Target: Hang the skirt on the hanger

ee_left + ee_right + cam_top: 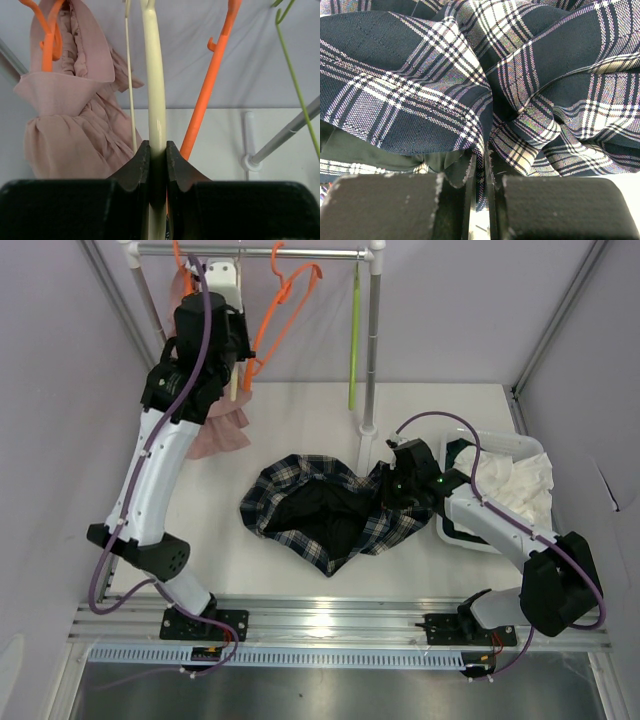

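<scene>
The skirt (318, 508) is seen crumpled in the middle of the top view, spread on the white desk (300, 410), with its dark lining turned up in the centre and the plaid showing around the rim. Its right-hand edge is gathered and pinched by the right gripper (481, 159). In the right wrist view the two fingers are pressed together on a fold of the plaid fabric, with only the cloth between them.

The cream hanger (155, 90) is found at the upper left of the top view, hung among other things on the rack (300, 253). It is clamped by the left gripper (158, 150). In the left wrist view the pale plastic bar runs upright through the centre of the frame and is squeezed between the two dark fingers.

A pink garment (70, 110) is hung on an orange hanger (47, 40) at the left of that view, just beside the cream hanger. A second orange hanger (210, 85) slants up to the right of centre, and a lime-green hanger (296, 85) is seen at the far right edge, in front of the rack's grey pole.

At the right of the top view a white basket (500, 443) is set on the desk, and a white cloth (518, 485) is heaped in it. The skirt and the cream hanger are well apart.
</scene>
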You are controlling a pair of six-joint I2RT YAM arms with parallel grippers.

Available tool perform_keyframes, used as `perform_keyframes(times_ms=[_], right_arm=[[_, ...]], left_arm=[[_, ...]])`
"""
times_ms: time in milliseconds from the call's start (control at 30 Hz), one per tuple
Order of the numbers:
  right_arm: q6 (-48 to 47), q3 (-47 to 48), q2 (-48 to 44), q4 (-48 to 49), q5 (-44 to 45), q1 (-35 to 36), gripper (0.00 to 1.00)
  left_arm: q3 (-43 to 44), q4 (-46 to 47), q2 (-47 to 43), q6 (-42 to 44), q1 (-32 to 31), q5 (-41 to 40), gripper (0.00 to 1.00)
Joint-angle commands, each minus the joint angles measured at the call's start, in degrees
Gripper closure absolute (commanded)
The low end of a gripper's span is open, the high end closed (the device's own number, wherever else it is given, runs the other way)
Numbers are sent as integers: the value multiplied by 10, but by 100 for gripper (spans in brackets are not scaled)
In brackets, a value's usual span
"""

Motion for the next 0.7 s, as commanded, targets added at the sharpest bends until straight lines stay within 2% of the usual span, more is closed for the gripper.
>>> perform_keyframes(times_ms=[0,367,667], right_arm=[[-9,-2,-19,1,-1,-4,98],[-12,-1,-20,1,-3,-5,98],[-15,-1,-21,0,-4,-5,98]], left_arm=[[12,39,-45,7,12,40,100],[-27,21,-100,-18,40,140,100],[-87,3,-164,-24,45,165,100]])
